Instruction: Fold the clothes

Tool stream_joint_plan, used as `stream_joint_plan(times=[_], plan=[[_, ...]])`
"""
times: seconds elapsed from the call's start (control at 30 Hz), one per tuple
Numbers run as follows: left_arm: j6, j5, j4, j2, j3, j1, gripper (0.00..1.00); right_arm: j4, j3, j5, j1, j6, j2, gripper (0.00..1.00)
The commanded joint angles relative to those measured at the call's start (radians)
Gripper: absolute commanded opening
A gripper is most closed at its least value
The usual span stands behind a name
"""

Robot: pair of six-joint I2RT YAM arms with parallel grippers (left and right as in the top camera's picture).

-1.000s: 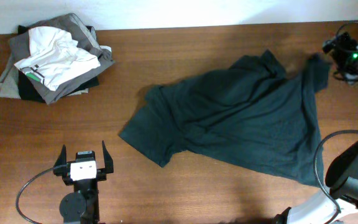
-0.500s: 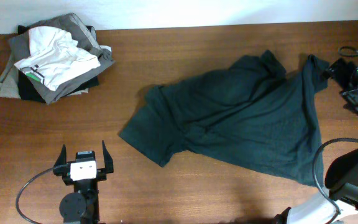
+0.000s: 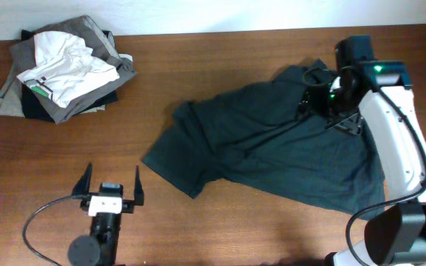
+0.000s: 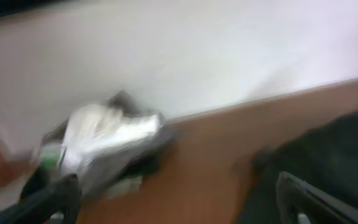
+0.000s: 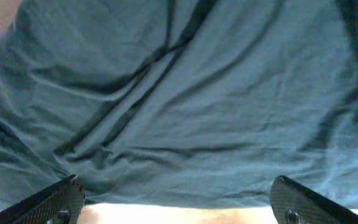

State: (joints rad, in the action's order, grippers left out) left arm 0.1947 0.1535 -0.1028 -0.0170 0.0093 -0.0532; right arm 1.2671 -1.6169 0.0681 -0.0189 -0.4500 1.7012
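Nearest the base, the left gripper (image 3: 113, 174) sits over the bare table (image 3: 220, 222), short of the shirt, with its fingers spread wide and nothing between them. Mid-table, right of centre, the dark green shirt (image 3: 272, 148) lies rumpled and unfolded with one sleeve toward the left; the right gripper (image 5: 176, 186) hangs above its far right part, fingers parted and empty, wrinkled cloth filling the wrist view beneath. In the far left corner, well apart from the shirt, is a heap of clothes (image 3: 61, 66), a white piece atop grey and dark ones.
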Motion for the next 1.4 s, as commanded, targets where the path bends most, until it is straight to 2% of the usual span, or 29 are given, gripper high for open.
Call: stream_joint_plan(times=[0.0,0.17,0.23,0.33,0.37,0.4,0.43,0.53,0.67,0.77,0.9,1.1,1.17,1.2,1.27,1.37], plan=[[-0.039,0.249,-0.107,-0.024,0.021,-0.004,0.99,-0.015,0.011,-0.025,-0.019,-0.015,-0.010,0.99],[-0.051,0.351,-0.079,-0.428,0.280,-0.004,0.99,-0.030,0.010,-0.025,-0.018,-0.015,-0.010,0.99],[-0.050,0.393,0.012,-0.640,0.443,-0.003,0.99,-0.035,0.010,-0.025,-0.018,-0.015,-0.010,0.99],[-0.047,0.432,0.286,-0.942,0.723,0.009,0.99,-0.033,0.011,-0.024,-0.018,0.025,-0.010,0.99],[-0.045,0.431,0.463,-1.099,0.874,0.027,0.99,-0.030,0.011,-0.025,-0.018,0.095,-0.010,0.99],[-0.007,0.424,0.602,-1.225,0.991,0.049,0.99,-0.025,0.011,-0.029,-0.018,0.106,-0.010,0.98],[0.034,0.389,0.703,-1.315,1.076,0.069,0.99,-0.023,0.011,-0.029,-0.018,0.106,-0.010,0.99],[0.036,0.151,0.920,-1.590,1.296,0.163,0.99,-0.027,0.011,-0.029,-0.018,0.106,-0.010,0.99],[0.037,0.118,0.883,-1.750,1.313,0.172,0.99,-0.006,0.011,-0.060,-0.018,0.106,-0.010,0.99],[0.118,0.119,0.867,-1.832,1.313,0.162,0.99,0.029,0.011,-0.077,-0.018,0.106,-0.010,0.99],[0.118,0.120,0.870,-1.930,1.313,0.162,0.99,0.059,0.011,-0.077,-0.018,0.095,-0.010,0.99],[0.136,0.135,0.896,-2.001,1.313,0.171,0.98,0.084,0.011,-0.081,-0.018,0.098,-0.010,0.99],[0.136,0.084,0.917,-2.029,1.313,0.195,0.82,0.119,0.011,-0.126,-0.018,0.091,-0.010,0.99],[0.134,0.038,0.932,-2.042,1.313,0.217,0.67,0.155,0.011,-0.193,-0.009,0.029,-0.010,0.99],[0.086,-0.070,0.935,-2.047,1.313,0.254,0.54,0.180,0.011,-0.223,0.025,0.019,-0.010,0.99],[0.076,-0.143,0.937,-2.048,1.313,0.291,0.45,0.188,0.043,-0.222,0.105,0.019,-0.010,0.99]])
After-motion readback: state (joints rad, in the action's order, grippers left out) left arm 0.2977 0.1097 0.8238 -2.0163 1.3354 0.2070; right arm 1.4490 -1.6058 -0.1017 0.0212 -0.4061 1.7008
